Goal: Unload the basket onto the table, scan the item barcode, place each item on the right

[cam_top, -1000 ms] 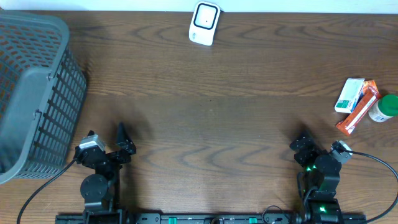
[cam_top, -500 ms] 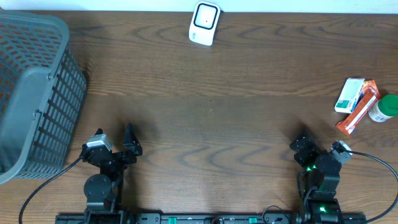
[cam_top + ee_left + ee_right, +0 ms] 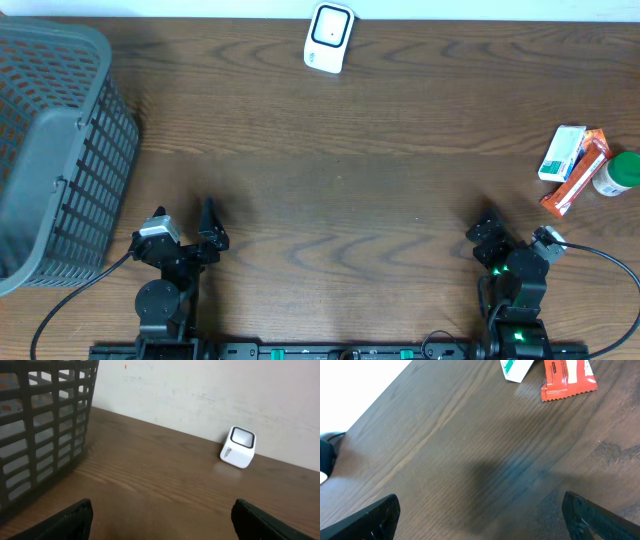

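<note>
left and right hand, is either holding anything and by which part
Nothing is held: the left hand and the right hand are both open and empty.

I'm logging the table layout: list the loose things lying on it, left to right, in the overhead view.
grey basket → white scanner → white and green box → green-capped bottle. The orange packet overlaps the box sideways, so it is left out.
</note>
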Action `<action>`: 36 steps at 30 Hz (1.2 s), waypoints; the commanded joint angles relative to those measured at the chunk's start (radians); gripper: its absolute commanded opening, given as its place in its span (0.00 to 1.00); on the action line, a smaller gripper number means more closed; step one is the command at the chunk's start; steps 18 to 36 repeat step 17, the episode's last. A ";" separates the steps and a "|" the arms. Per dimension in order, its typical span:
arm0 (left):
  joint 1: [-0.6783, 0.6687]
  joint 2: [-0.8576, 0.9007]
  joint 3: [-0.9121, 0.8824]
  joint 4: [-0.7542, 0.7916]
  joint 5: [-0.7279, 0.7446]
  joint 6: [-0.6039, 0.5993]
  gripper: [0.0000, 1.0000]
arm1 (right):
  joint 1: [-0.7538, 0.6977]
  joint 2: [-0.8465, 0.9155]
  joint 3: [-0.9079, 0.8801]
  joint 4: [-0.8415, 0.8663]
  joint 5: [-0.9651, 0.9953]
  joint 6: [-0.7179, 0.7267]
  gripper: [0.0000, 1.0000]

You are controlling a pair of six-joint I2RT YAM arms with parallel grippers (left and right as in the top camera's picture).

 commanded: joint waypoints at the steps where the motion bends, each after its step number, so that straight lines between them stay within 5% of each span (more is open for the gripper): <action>1: -0.003 -0.007 -0.010 -0.052 -0.012 0.009 0.90 | -0.004 0.000 -0.001 -0.003 0.016 0.012 0.99; 36: -0.003 -0.007 -0.010 -0.052 -0.012 0.009 0.90 | -0.004 0.000 -0.001 -0.003 0.016 0.012 0.99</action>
